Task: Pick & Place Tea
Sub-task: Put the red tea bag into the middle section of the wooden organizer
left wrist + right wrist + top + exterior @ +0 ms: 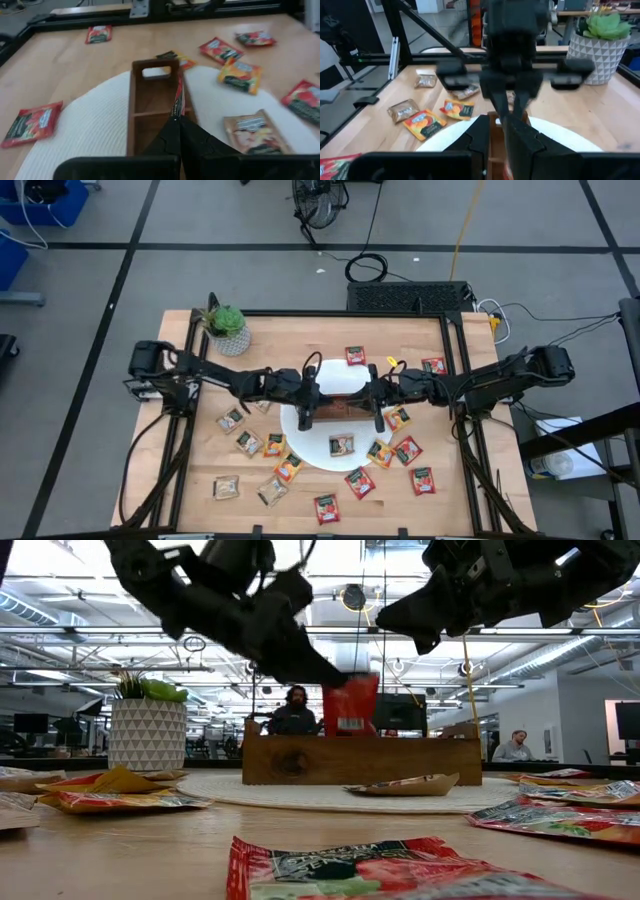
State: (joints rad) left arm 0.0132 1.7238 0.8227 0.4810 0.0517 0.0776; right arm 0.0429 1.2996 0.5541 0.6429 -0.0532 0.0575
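While loose tea sachets (400, 875) lie flat across the lower frame on the counter (130, 850), the left pincer (177, 117) is clamped on a red sachet (349, 705) above the wooden tray (360, 760). Thin, light and floppy, it seems best pinched by an edge. Whether the right pincer (378, 402), at the tray's right end, is apart or together, I cannot tell.

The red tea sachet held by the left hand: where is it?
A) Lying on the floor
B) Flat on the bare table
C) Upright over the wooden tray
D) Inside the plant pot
C: the left hand pinches the red sachet upright over the wooden tray.
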